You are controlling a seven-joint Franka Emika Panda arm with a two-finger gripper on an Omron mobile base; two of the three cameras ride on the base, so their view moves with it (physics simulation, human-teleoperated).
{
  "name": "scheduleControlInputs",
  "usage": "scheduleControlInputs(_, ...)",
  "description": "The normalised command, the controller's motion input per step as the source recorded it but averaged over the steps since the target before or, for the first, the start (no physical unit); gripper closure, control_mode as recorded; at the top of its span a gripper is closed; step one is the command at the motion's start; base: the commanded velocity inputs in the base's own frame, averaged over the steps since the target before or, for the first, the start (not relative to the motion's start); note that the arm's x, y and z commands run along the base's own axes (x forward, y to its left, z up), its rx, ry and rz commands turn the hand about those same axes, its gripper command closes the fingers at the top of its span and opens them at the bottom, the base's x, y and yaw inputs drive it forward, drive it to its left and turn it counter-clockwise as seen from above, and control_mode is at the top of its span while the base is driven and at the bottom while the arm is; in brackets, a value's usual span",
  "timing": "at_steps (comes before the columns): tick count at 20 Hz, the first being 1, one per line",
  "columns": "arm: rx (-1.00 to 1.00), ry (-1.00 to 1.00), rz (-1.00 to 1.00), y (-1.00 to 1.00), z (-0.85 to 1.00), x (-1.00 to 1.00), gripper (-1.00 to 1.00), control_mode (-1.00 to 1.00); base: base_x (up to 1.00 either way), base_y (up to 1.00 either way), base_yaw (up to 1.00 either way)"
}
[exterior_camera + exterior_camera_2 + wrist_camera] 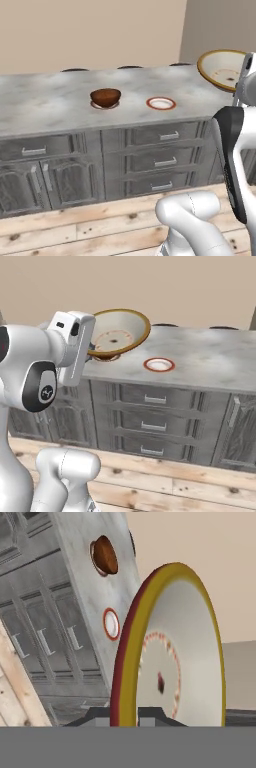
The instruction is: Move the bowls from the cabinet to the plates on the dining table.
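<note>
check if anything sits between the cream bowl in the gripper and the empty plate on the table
Nothing visible does. The gripper holds the cream bowl by its rim, tilted in the air. The empty plate lies bare on the dining table; the brown bowl sits on the other plate, off to the side.

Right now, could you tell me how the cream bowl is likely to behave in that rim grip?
The cream bowl looks rigid, so it should hold shape. The gripper pinches only its rim, with the bowl tilted, so it may pivot or slip. Its shallow, wide form should settle stably on the empty plate if lowered level.
</note>
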Motion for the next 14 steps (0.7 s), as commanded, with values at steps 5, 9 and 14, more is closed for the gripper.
scheduleControlInputs(5,0.00,0.00,0.00,0.00,0.00,0.00,1.00,1.00,0.18,-0.58,0.24)
scheduleControlInputs(9,0.00,0.00,0.00,0.00,0.00,0.00,1.00,1.00,0.28,-0.56,0.22)
scheduleControlInputs(14,0.00,0.00,0.00,0.00,0.00,0.00,1.00,1.00,0.29,-0.60,0.19)
